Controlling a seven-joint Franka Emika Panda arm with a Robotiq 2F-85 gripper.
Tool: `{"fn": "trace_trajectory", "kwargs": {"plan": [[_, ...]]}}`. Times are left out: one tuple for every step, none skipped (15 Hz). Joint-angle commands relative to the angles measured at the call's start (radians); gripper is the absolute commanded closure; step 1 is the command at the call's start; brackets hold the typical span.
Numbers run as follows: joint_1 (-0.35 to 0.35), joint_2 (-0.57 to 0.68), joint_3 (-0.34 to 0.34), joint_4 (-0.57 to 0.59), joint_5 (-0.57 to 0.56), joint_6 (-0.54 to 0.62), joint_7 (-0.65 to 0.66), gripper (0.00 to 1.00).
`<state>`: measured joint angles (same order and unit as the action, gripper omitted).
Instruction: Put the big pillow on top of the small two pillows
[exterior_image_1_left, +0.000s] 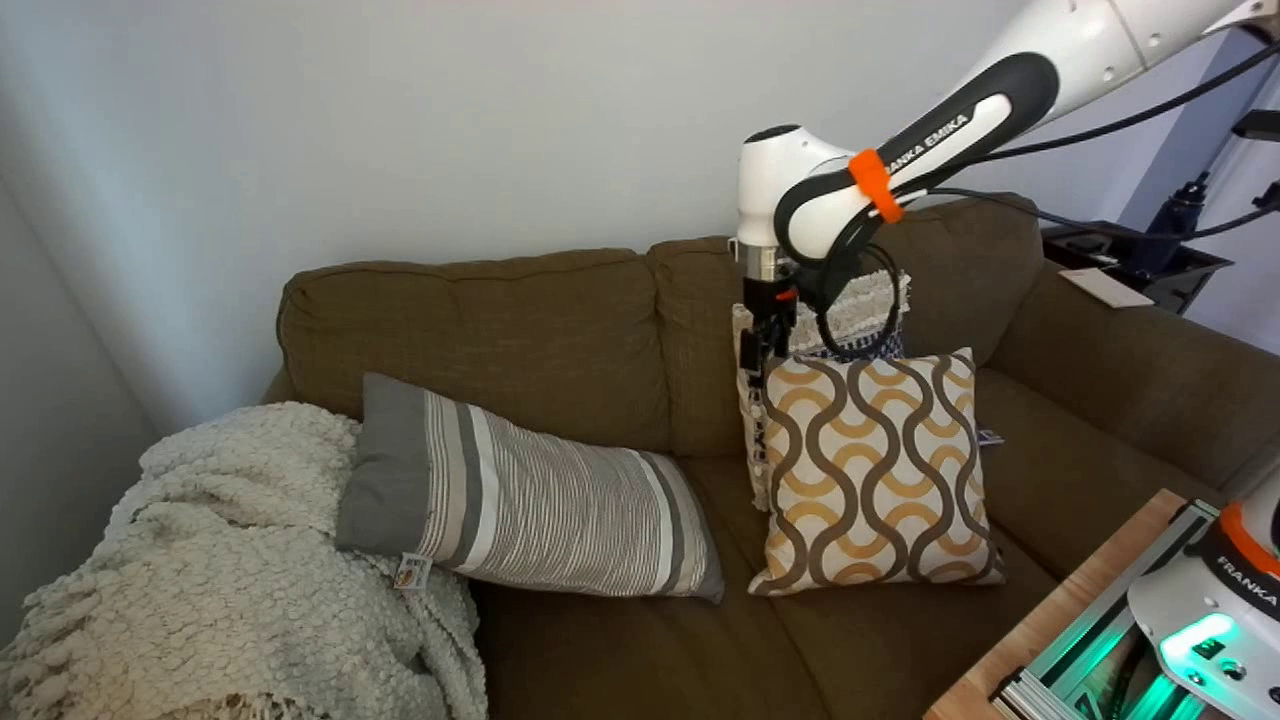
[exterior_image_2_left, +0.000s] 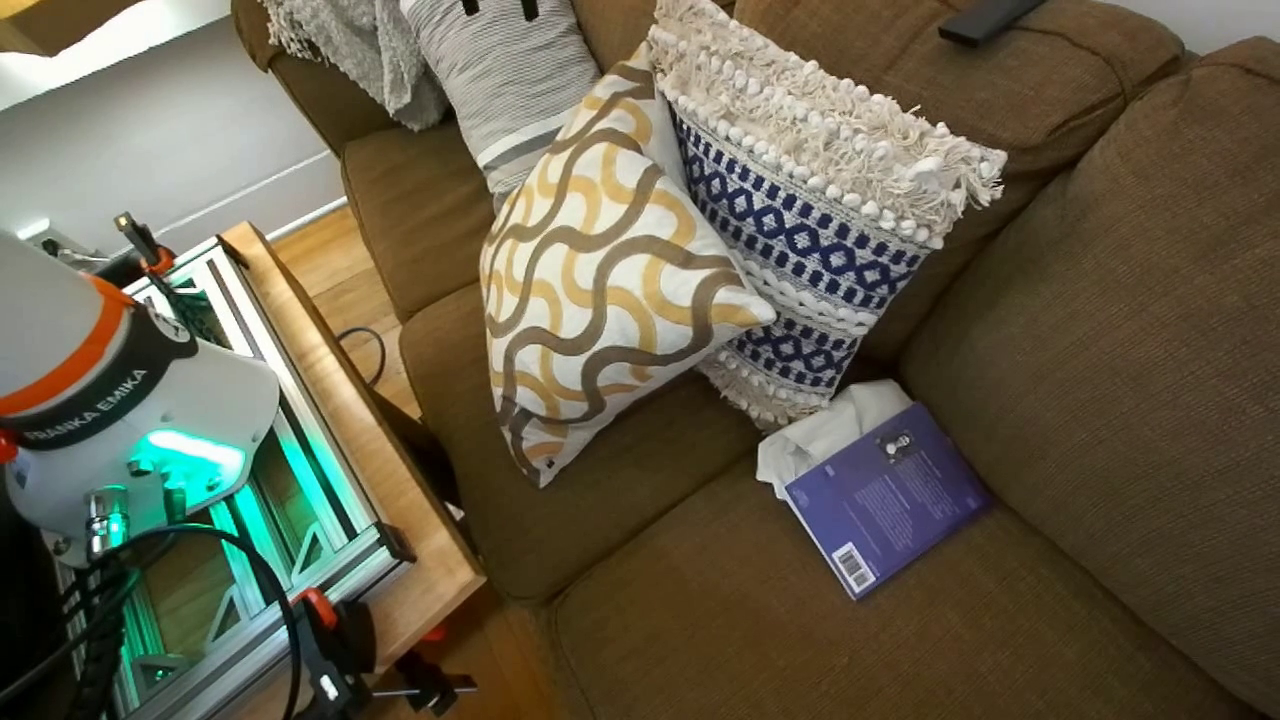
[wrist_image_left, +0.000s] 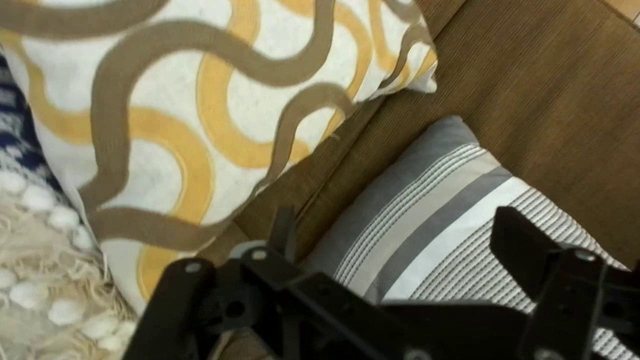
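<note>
While the hand (wrist_image_left: 393, 219) hangs spread wide near the small patterned pillow (exterior_image_1_left: 870, 470), the big striped pillow (exterior_image_1_left: 560, 505) lies on the brown surface (exterior_image_1_left: 620, 660), one grey end against the cream blanket (exterior_image_1_left: 220, 570); just beside its other end the patterned pillow leans on the small fringed navy-and-white pillow (exterior_image_2_left: 800, 220), and a purple book (exterior_image_2_left: 890, 510) lies near the fringed one

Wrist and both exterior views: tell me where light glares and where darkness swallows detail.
In both exterior views, the green light on the robot base washes toward white; in the wrist view, the pincer is nearly black, its darkest parts holding little detail against the paler striped pillow.
</note>
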<state>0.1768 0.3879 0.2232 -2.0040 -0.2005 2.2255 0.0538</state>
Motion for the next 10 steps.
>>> {"fn": "trace_trajectory", "kwargs": {"plan": [[0.037, 0.238, -0.013, 0.248, -0.019, 0.048, -0.17, 0.0], [0.048, 0.293, -0.002, 0.305, -0.008, 0.058, -0.214, 0.0], [0.061, 0.344, 0.01, 0.361, 0.0, 0.058, -0.256, 0.0], [0.077, 0.395, 0.023, 0.416, 0.004, 0.054, -0.293, 0.0], [0.096, 0.444, 0.035, 0.474, 0.004, 0.04, -0.33, 0.0], [0.08, 0.335, 0.006, 0.346, 0.009, 0.065, -0.271, 0.0], [0.098, 0.38, 0.015, 0.394, 0.008, 0.065, -0.288, 0.0], [0.112, 0.411, 0.018, 0.426, 0.008, 0.065, -0.296, 0.0], [0.12, 0.429, 0.019, 0.446, 0.007, 0.065, -0.299, 0.0], [0.121, 0.438, 0.019, 0.457, 0.007, 0.064, -0.302, 0.0]]}}
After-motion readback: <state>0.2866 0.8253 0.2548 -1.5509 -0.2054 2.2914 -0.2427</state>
